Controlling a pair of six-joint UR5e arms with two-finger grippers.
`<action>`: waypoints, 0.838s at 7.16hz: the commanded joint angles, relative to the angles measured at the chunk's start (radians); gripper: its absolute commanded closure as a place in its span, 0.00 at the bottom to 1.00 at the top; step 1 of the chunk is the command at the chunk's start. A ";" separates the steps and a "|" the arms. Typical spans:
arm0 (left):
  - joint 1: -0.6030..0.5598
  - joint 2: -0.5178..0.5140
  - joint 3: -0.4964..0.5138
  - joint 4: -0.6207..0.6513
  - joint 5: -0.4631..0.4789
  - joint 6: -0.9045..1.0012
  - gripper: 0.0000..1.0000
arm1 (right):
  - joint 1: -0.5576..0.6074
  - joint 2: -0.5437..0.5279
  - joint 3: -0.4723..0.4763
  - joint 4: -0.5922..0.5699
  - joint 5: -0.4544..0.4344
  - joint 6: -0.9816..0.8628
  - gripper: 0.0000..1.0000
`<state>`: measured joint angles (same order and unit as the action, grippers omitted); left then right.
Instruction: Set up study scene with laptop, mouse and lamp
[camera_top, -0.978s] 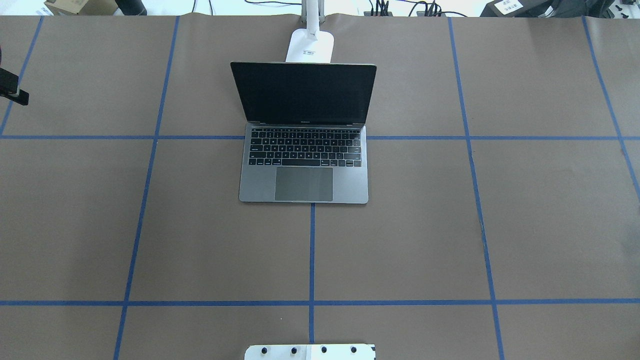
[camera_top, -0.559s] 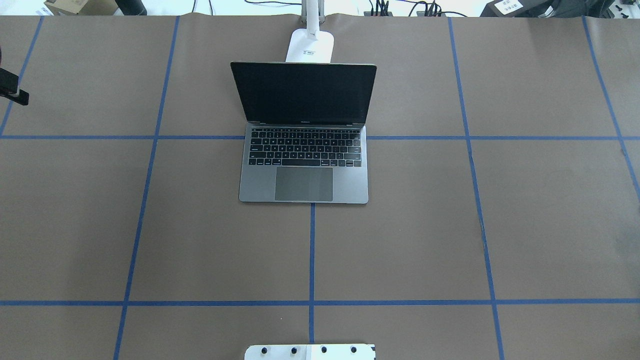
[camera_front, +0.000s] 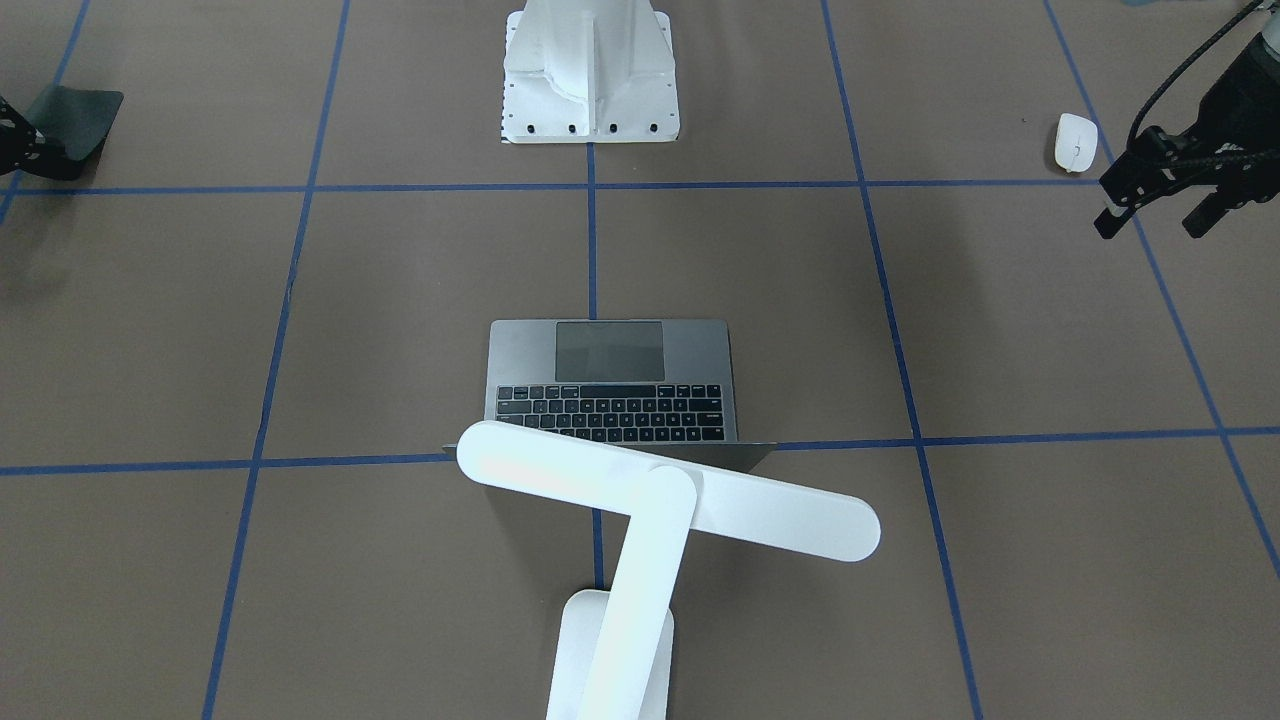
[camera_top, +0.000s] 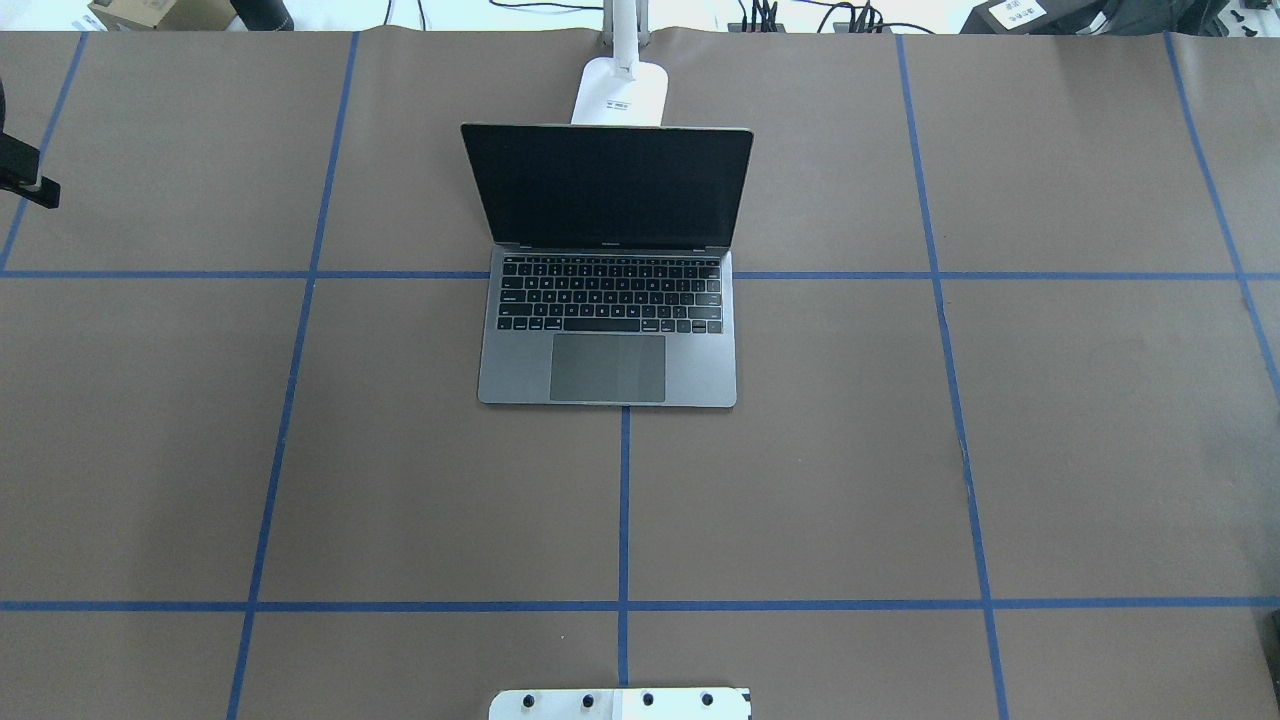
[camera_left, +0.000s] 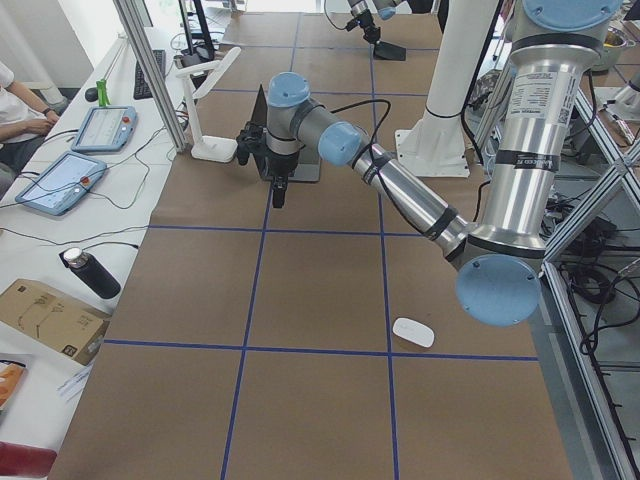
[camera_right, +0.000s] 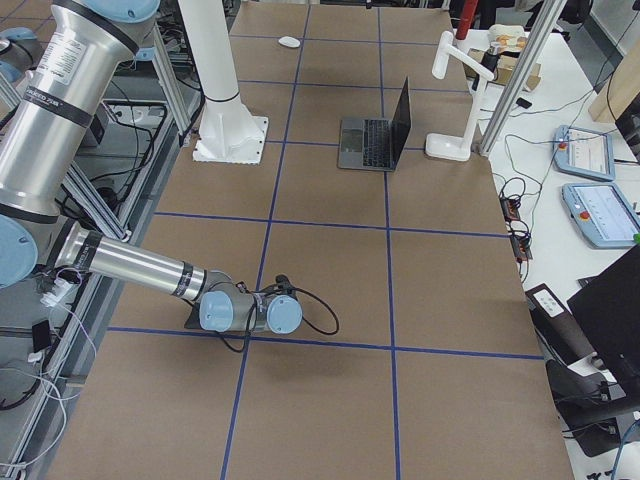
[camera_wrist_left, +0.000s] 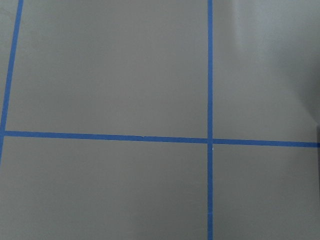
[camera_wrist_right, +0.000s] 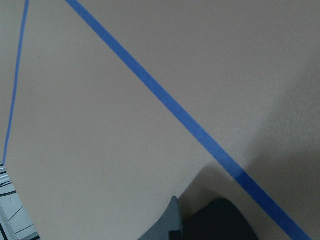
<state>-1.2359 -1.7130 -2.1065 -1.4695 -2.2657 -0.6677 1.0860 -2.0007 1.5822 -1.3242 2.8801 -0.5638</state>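
Observation:
The laptop stands open at the table's middle, also in the front view. The white lamp stands behind it, its base at the far edge and its bar head over the screen. The white mouse lies on the robot's left side near its edge, also in the left view. My left gripper hovers open and empty just beyond the mouse. My right gripper is low at the table's other end, seemingly shut on an edge of a black mouse pad.
The white robot pedestal is bolted at the near middle edge. Blue tape lines grid the brown table cover. A bottle and a box lie off the table's far side, with tablets there too.
My left gripper has barely moved at the overhead view's left edge. A faint shadow at the right edge is still there. Laptop and lamp have not moved.

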 joint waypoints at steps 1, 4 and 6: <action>0.001 -0.004 0.002 0.000 -0.002 -0.018 0.01 | 0.072 0.040 0.002 0.000 0.005 0.018 1.00; 0.004 -0.005 0.006 -0.003 -0.006 -0.056 0.01 | 0.106 0.176 0.004 0.000 -0.008 0.163 1.00; 0.006 -0.004 0.019 -0.003 -0.008 -0.056 0.01 | 0.124 0.299 0.030 0.002 -0.007 0.388 1.00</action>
<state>-1.2312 -1.7179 -2.0949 -1.4724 -2.2727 -0.7234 1.2055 -1.7754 1.5990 -1.3229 2.8731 -0.3032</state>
